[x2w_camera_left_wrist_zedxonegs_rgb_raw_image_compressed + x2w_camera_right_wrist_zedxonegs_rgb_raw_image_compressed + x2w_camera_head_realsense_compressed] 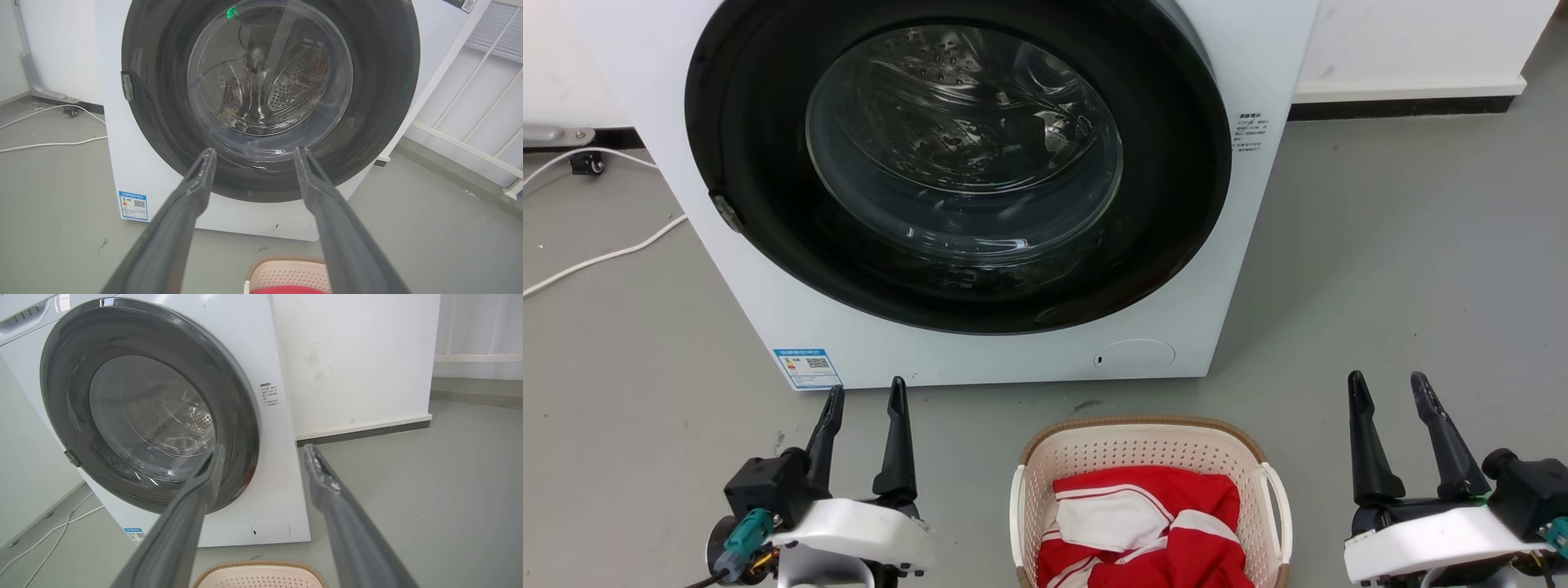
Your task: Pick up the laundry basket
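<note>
The laundry basket (1213, 453), cream-white and perforated with a brown woven-look rim and white side handles, stands on the floor at the bottom centre of the head view, holding red and white clothing (1147, 531). Its far rim also shows low in the left wrist view (286, 269) and the right wrist view (261, 573). My left gripper (866, 396) hangs open to the basket's left, nothing between its fingers. My right gripper (1388, 384) hangs open to the basket's right, apart from it. Both point toward the washing machine.
A white front-loading washing machine (1013, 359) with a shut dark round door (956, 155) stands just beyond the basket. White cables (596, 260) lie on the grey floor at the left. A white wall with dark baseboard (1405, 104) runs at the back right.
</note>
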`<state>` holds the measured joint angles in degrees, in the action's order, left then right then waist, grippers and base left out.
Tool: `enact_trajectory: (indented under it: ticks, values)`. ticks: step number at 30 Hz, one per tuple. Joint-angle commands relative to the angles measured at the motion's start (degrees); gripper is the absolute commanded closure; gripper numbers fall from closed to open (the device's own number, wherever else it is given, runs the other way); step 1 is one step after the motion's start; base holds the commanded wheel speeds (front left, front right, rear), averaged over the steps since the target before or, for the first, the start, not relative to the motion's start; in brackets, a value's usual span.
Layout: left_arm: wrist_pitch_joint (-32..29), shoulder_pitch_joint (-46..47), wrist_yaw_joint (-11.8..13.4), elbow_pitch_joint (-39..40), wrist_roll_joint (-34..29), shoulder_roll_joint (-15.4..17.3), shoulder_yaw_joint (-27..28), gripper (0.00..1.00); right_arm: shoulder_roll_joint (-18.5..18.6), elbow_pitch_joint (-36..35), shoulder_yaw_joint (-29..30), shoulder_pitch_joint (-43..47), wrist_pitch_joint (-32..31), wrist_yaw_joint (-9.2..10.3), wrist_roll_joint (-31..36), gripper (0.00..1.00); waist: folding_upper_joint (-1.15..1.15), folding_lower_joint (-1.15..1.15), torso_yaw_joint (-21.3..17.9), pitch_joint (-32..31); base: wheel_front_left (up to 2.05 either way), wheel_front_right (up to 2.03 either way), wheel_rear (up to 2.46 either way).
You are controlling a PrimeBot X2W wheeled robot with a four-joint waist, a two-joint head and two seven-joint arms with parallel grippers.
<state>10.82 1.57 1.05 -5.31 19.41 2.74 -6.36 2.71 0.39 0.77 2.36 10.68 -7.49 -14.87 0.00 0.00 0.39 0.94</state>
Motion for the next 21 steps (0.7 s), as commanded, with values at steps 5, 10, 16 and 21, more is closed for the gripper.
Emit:
enact_trajectory:
  ticks: [5, 10, 16, 21]
  values:
    - [1.1, -0.4, 0.4, 0.4, -3.6, 0.2, -0.7, 0.0, 0.2, -1.0, 0.0, 0.5, 1.2, 0.0, 2.9, 0.0, 0.0, 0.0, 0.0, 0.1, 0.0, 0.0, 0.0]
    - [1.7, -0.6, 0.5, 0.3, -5.5, 0.2, -1.1, 0.0, 0.3, -1.1, -0.2, 0.8, 1.8, 0.0, 4.8, 0.0, 0.0, 0.0, 0.1, 0.2, 0.0, 0.0, 0.0]
    - [2.3, -0.9, 0.4, 0.0, -7.4, 0.2, -1.2, 0.0, 0.3, -1.3, -0.4, 1.2, 2.5, 0.0, 5.8, 0.0, 0.0, 0.0, 0.1, 0.2, 0.0, 0.0, 0.0]
    - [2.9, -1.0, 0.8, -0.4, -9.0, 0.2, -1.1, 0.0, 0.3, -1.3, -0.5, 1.5, 3.0, 0.01, 6.5, 0.0, 0.0, 0.0, 0.1, 0.2, 0.0, 0.0, 0.0]
